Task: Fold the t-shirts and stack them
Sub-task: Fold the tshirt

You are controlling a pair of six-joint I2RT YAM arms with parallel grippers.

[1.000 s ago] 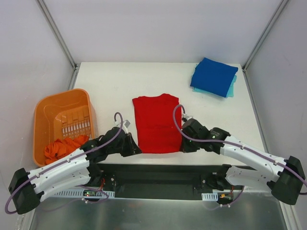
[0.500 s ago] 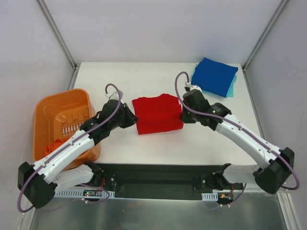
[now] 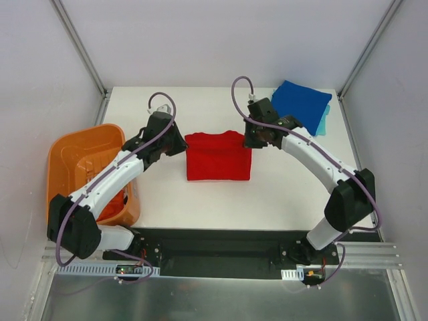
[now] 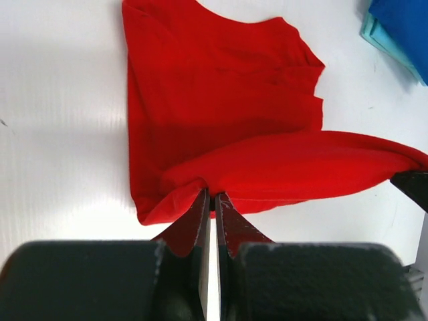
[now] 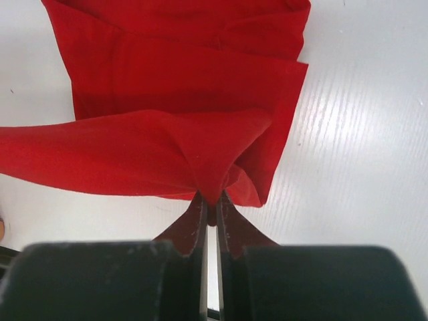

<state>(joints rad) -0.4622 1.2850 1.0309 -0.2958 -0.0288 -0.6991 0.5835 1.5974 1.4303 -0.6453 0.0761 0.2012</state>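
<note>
Left fingers (image 4: 196,217), right fingers (image 5: 195,217) tight on one red t-shirt (image 3: 217,159); two folded t-shirts (image 3: 299,105) beyond.

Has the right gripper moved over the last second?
Yes. The right gripper, pinching the red shirt, went from the near edge of the table toward the blue shirt.

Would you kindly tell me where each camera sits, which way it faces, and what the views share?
Top external: above and behind the arm bases, looking down on the table; the left arm, right arm, orange basket and blue t-shirt show.
Left wrist: on the left arm, looking down past the left gripper, shut on the lifted edge of the red t-shirt.
Right wrist: likewise past the right gripper, pinching that edge's other end.
Shared: all show the red t-shirt; top external and left wrist also the blue t-shirt.
</note>
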